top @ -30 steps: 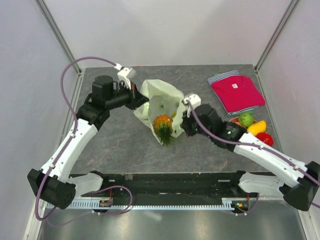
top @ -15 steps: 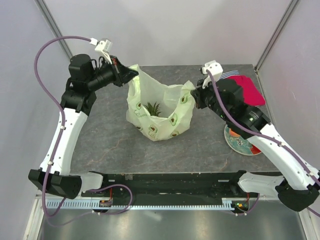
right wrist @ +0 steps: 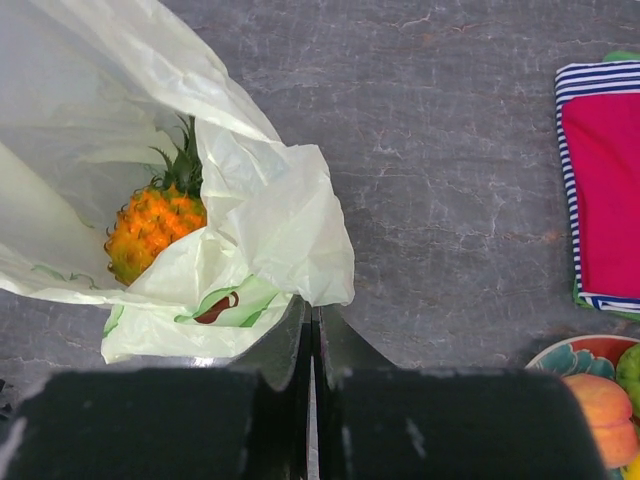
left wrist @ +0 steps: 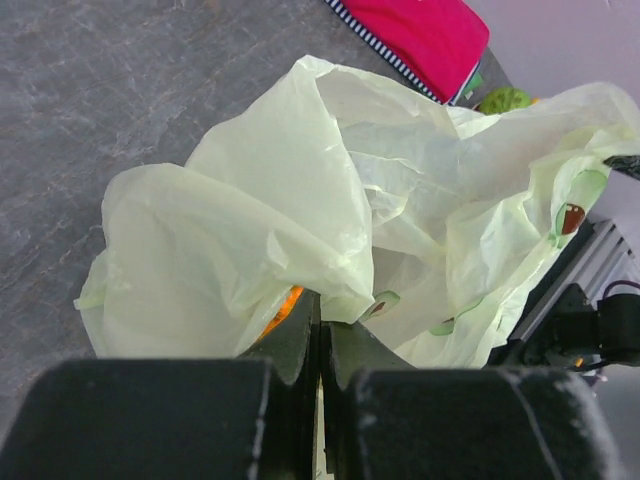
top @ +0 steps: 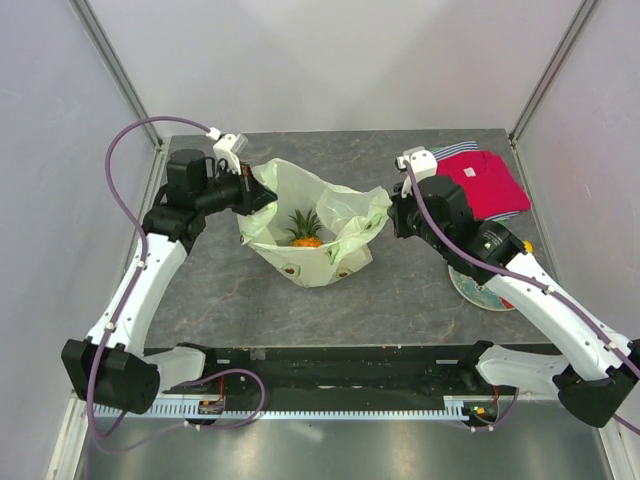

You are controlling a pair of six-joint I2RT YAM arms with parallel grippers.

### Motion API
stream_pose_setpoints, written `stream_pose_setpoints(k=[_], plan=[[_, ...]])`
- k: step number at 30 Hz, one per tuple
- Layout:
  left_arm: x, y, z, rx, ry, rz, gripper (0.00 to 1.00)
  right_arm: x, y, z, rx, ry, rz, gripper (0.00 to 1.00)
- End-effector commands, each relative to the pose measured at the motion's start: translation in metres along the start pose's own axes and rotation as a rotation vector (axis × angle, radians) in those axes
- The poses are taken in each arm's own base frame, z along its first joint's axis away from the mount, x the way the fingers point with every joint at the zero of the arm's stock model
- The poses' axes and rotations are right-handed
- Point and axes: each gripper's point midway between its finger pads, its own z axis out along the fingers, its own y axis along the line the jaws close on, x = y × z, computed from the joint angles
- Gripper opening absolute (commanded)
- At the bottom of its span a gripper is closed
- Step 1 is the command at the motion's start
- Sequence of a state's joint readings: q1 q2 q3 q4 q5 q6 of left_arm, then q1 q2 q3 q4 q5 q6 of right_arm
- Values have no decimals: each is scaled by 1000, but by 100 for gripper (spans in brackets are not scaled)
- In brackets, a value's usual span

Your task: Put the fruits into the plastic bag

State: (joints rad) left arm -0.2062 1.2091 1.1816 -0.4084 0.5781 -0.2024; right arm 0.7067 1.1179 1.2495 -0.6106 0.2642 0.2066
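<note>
The pale-green plastic bag [top: 330,250] stands open mid-table, held by its rim on both sides. My left gripper [top: 262,195] is shut on the bag's left edge [left wrist: 250,220]. My right gripper [top: 388,215] is shut on the right edge [right wrist: 270,220]. The orange pineapple [top: 305,232] with its green crown lies inside the bag and shows in the right wrist view [right wrist: 150,225]. A peach [right wrist: 600,405] and a green fruit [right wrist: 630,375] lie on the floral plate [right wrist: 570,352]. A yellow fruit and a red one are partly hidden.
The folded red shirt [top: 485,185] with a striped edge lies at the back right. The plate [top: 478,290] sits at the right, largely under my right arm. Metal frame posts stand at the table's back corners.
The pineapple, earlier at the bag's mouth, now lies inside. Both grippers lifted the bag's rim apart and have since come down a little, with the bag sagging wider.
</note>
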Motion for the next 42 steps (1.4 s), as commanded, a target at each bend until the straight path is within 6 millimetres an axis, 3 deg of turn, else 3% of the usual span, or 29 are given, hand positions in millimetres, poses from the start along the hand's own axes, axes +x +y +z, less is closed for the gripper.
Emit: stream_pose_setpoints(k=[1, 5, 8, 9, 10, 11, 12, 14, 17, 19, 22, 29, 30, 33, 34, 37, 42], plan=[[-20, -3, -8, 8, -108, 145, 1, -12, -10, 0, 54, -40, 56, 3], [-20, -18, -12, 78, -121, 157, 2, -11, -14, 3, 82, -32, 76, 0], [-49, -41, -27, 128, -181, 171, 2, -37, -9, -8, 47, -87, 84, 0], [-59, -48, -31, 135, -199, 150, 2, -57, -8, -19, 39, -133, 83, 0], [-81, -61, -42, 151, -244, 171, 1, -68, -8, -25, 36, -157, 81, 0], [-89, -67, -46, 164, -255, 168, 1, -94, -9, -41, 30, -219, 94, 0], [-108, -80, -57, 181, -296, 172, 2, -104, -12, -46, 45, -240, 83, 0], [-120, -88, -65, 191, -321, 164, 2, -138, -14, -72, 38, -334, 95, 0], [-128, -90, -66, 188, -335, 142, 2, -159, -20, -89, 58, -398, 83, 0], [-121, -81, -58, 172, -312, 113, 1, -156, -27, -87, 98, -392, 73, 0], [-101, -65, -38, 164, -248, 69, 2, -136, -31, -71, 133, -334, 59, 0], [-37, -36, 11, 227, -44, -33, 2, -65, -41, -21, 218, -142, 17, 0], [-33, -32, 14, 224, -40, -32, 2, -60, -41, -17, 219, -125, 19, 2], [-22, -23, 21, 209, -20, -34, 2, -53, -35, -16, 188, -96, 29, 37], [-22, -23, 21, 208, -21, -30, 2, -55, -35, -21, 178, -106, 36, 58], [-18, -20, 21, 193, -21, -25, 1, -62, -31, -41, 126, -142, 61, 81], [-13, -12, 20, 147, -16, -19, 2, -86, -34, -86, 86, -267, 161, 90]])
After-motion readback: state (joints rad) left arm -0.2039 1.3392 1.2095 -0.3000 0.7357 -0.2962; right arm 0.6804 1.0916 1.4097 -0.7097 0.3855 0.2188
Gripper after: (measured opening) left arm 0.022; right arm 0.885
